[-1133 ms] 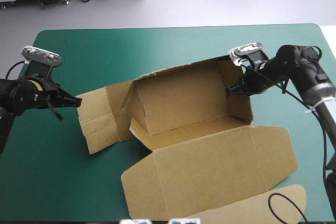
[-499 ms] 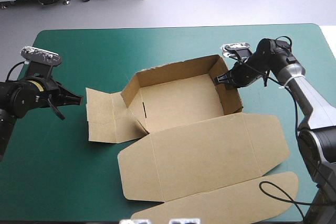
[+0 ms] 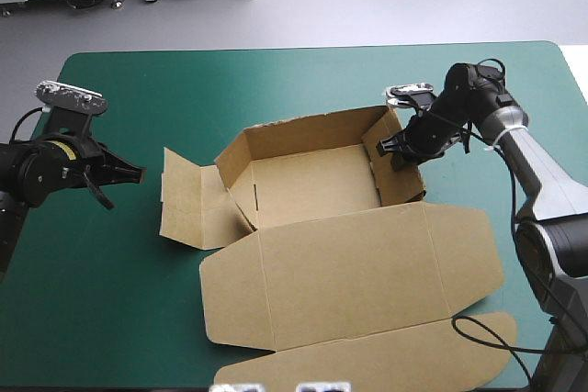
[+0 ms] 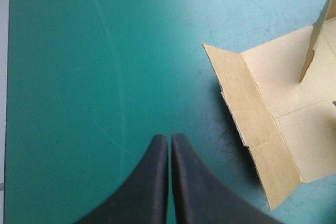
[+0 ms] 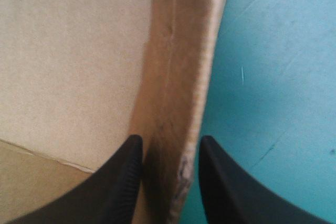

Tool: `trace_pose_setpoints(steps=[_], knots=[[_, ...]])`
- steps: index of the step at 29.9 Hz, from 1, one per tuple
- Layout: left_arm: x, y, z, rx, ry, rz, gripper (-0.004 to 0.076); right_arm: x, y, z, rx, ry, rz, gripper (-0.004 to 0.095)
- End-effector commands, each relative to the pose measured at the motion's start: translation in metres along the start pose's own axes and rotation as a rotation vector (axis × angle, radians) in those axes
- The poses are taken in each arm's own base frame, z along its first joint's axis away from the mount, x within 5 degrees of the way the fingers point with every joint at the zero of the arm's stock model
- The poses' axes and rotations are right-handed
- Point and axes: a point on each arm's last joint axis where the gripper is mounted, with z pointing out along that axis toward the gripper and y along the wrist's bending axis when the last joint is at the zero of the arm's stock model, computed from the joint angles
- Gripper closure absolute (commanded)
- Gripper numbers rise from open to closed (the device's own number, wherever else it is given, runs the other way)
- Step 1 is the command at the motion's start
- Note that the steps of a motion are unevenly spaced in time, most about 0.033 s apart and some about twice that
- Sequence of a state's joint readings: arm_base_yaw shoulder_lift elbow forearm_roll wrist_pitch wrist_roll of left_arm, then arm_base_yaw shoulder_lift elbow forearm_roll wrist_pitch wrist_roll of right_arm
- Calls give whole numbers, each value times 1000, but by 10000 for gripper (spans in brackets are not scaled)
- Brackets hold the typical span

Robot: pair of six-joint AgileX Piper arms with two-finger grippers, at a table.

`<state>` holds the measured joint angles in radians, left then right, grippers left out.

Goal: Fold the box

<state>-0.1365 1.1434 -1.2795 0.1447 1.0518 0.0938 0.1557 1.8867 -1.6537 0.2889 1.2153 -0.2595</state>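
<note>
Open around one box's wall, right tool (image 3: 392, 148), left tool (image 3: 138, 173) apart

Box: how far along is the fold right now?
Done: the far wall and right wall stand up. In hand: nothing; the right gripper has the right wall between its open fingers. Left: the left flap and the lid lie flat; the left gripper, shut, hovers over the cover, apart from the box.
</note>
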Motion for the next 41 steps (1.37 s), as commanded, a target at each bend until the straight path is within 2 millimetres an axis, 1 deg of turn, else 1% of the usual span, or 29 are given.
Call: trace_pose_setpoints(steps=[1,3,4,8,11,13,15,18,22,27,30,34,41], knots=[[-8,2,-14,-9,-102,-15,717,1,15,-57,22,-126,-51,345],[-8,2,-14,-9,-102,-15,717,3,19,-71,30,-163,-61,291],[-8,2,-14,-9,-102,-15,717,4,22,-77,31,-178,-65,281],[-8,2,-14,-9,-106,-15,717,14,31,-104,42,-243,-83,275],[-9,2,-14,-9,-110,-15,717,20,36,-118,48,-279,-94,275],[-9,2,-14,-9,-110,-15,717,22,37,-123,57,-290,-111,275],[-9,2,-14,-9,-110,-15,717,22,37,-123,57,-290,-113,275],[-9,2,-14,-9,-110,-15,717,19,35,-116,52,-272,-107,275],[-9,2,-14,-9,-110,-15,717,12,29,-99,47,-231,-97,275],[-9,2,-14,-11,-110,-14,717,2,19,-70,29,-160,-42,275],[-9,2,-14,-11,-107,-14,717,-4,14,-48,9,-112,-14,276],[-8,2,-14,-11,-106,-14,717,-9,9,-26,-12,-63,11,276],[-8,2,-14,-9,-103,-15,717,-13,3,-3,-38,-14,33,277]])
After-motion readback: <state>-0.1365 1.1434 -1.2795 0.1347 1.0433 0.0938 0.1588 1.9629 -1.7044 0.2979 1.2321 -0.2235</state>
